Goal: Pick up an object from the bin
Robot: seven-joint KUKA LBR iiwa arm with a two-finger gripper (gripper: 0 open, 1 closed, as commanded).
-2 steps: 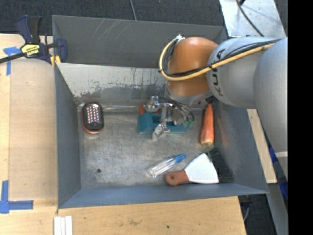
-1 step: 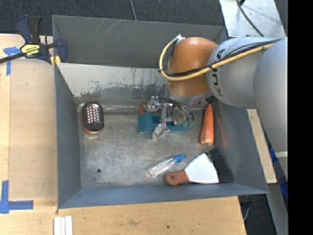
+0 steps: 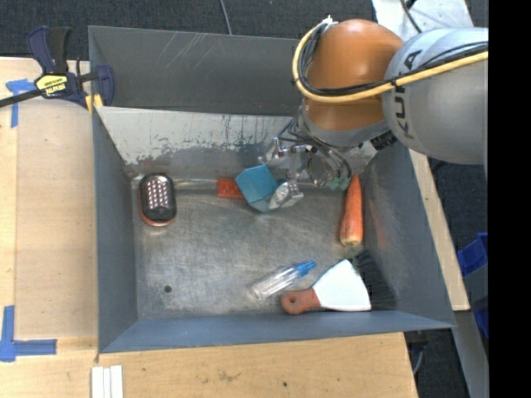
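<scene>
Tool sits low in the grey bin, touching or just beside the right edge of a teal block that lies near the back wall. Whether the tool is spread or pressed together cannot be told; the orange wrist cover above hides much of it. Left of the teal block, touching it, lies a small orange-red piece, and well to its left a round studded brush head. Right of the block a carrot lies lengthwise. In front of the block are a clear tube with a blue cap and a white hand brush.
</scene>
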